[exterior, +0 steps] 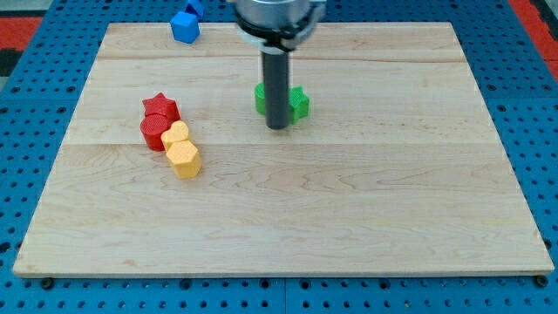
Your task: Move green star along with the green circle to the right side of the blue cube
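My tip [277,127] rests on the wooden board just below two green blocks and hides their middle. The green star [298,104] shows to the right of the rod. The other green block [261,98], likely the green circle, shows to its left. The two seem to touch behind the rod. The blue cube [185,27] sits at the board's top edge, up and to the left of the green blocks. A second blue block [193,8] lies just above it, off the board.
A red star [161,107] and a red round block [154,131] sit at the view's left. A yellow heart [176,135] and a yellow hexagon [184,159] touch them just below. The board [349,218] lies on a blue pegboard.
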